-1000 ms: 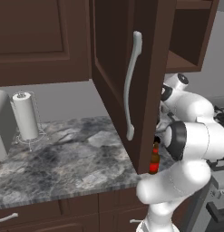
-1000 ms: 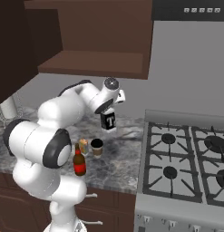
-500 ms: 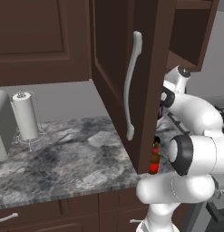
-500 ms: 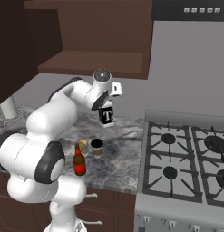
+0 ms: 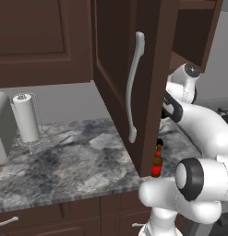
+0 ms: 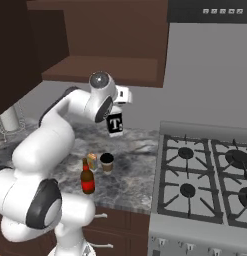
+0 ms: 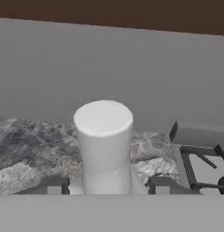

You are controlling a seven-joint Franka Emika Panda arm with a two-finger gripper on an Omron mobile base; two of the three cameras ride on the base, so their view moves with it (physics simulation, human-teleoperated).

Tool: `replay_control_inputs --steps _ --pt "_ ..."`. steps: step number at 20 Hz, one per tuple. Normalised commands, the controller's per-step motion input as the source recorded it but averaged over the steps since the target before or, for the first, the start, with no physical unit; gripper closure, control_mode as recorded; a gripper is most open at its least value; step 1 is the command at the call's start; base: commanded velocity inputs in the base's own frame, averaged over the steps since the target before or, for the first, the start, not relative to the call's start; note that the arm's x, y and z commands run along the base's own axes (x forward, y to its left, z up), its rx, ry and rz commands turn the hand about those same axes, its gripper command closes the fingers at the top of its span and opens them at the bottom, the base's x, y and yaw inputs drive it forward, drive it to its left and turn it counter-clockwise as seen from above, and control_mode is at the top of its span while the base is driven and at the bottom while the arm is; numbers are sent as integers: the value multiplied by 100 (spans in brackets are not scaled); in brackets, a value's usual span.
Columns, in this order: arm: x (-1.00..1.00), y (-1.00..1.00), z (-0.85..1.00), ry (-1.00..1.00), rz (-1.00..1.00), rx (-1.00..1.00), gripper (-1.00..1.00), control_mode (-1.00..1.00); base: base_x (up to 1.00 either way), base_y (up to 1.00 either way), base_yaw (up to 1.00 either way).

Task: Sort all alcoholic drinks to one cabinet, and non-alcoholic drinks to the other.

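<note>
The end effector holds the white bottle in the air above the worktop, below the open cabinet. The brown bottle, carton and coffee cup stand together near the worktop's front edge.

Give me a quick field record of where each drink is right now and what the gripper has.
gripper: shut on white bottle, above the counter
white bottle: held upright, black T label facing out
brown bottle: standing on counter, near front edge
coffee cup: on counter, behind brown bottle
yellow carton: on counter, beside coffee cup
cabinet door: open
</note>
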Motion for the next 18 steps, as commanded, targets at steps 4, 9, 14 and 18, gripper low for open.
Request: replay_control_inputs --steps 4,9,14,18 --pt "-44 0 36 -10 -17 0 100 -100 0 0 0" --pt "-41 1 38 -8 -16 0 100 -100 0 0 0" --pt "-45 0 43 -7 -12 1 100 -100 0 0 0" --pt "-41 0 52 -5 -9 4 100 -100 0 0 0"
